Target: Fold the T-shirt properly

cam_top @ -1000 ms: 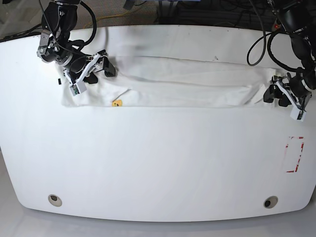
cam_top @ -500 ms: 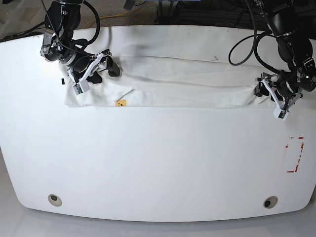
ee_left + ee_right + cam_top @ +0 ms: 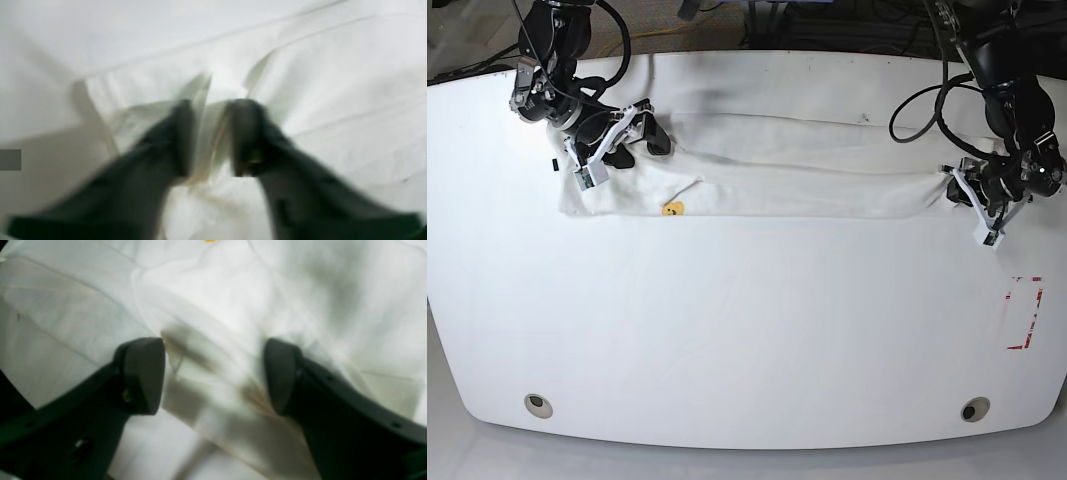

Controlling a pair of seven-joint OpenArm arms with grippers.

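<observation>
The right hand (image 3: 632,135), fingers spread above the cloth, sits at the left end of the T-shirt (image 3: 797,180), which lies folded in a long band across the desk (image 3: 747,330), while the left hand (image 3: 957,190) pinches its right end.

left wrist view: motion-blurred; left gripper (image 3: 210,140) pads soft-edged, grip on T-shirt (image 3: 333,83) fold unclear
right wrist view: yellow print (image 3: 210,240) cut by top edge
base view: T-shirt print mostly hidden; yellow mark (image 3: 670,209) too small to read
</observation>
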